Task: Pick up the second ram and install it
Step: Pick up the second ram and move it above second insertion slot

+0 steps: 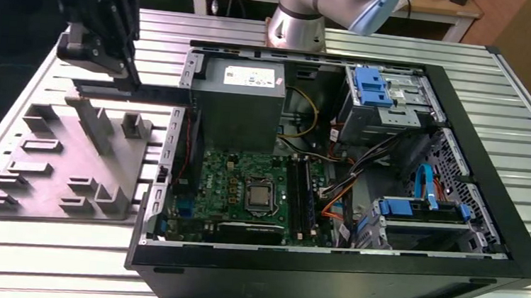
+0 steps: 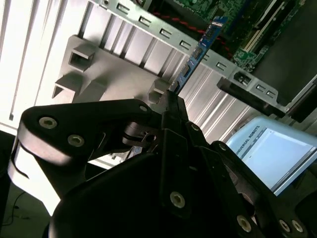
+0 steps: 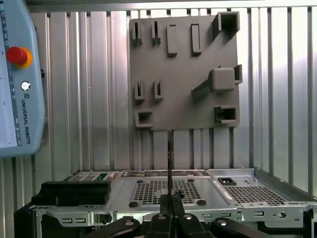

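**Gripper** (image 3: 170, 202): fingers closed near the middle of the memory stick. In the exterior view it hangs at the upper left of the frame, outside the computer case.

**Memory stick** (image 3: 170, 158): thin dark board that sticks out on both sides of the fingertips. It is edge-on in the first wrist view and shows as a bluish strip in the second wrist view. It is off the tray and not yet in the case.

**Tray** (image 1: 50, 175): grey holder plate with raised pockets, at the exterior view's left, just beside the case.

**Black bar** (image 3: 74, 192): lies on the case's side wall, near the line of the stick.

**Case** (image 1: 332, 268): lies open on the slatted table (image 1: 29, 258).
- The green board (image 1: 234, 182) is at lower centre.
- The long dark slots (image 1: 303, 195) are just to the green board's right.
- The orange and black cables (image 1: 337, 201) run close beside the slots.

**Risks, as judged:**
- The stick is held only near its middle, so it could swing or slide in the fingers. It would then meet a slot skewed and jam or bend.
- One end could strike the case wall or the black bar as it crosses over.
- The cables could snag the stick or lie across a slot.
- I cannot tell whether the slot latches are open. If they are closed, the stick would not seat.
- Pressing on one end only could seat the stick crooked.
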Available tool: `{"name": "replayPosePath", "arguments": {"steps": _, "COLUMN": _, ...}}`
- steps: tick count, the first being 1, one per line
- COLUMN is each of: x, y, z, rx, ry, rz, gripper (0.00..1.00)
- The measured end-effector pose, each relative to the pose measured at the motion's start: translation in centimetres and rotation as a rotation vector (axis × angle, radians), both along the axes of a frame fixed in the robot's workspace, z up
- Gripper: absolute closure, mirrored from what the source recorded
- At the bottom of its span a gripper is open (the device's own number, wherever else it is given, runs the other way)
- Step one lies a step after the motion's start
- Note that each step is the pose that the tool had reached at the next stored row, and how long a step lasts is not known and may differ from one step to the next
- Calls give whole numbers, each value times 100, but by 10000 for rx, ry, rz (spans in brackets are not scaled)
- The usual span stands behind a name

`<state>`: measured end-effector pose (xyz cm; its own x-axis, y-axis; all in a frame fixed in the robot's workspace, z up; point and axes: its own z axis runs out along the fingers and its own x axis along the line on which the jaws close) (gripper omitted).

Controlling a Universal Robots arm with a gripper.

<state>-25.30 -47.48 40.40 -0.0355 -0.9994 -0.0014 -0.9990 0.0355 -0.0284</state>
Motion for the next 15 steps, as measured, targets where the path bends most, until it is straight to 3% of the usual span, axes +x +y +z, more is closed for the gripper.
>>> {"name": "replayPosePath", "arguments": {"steps": 15, "x": 452, "y": 0, "z": -25, "rx": -1, "ry": 1, "rz": -10, "gripper": 89}}
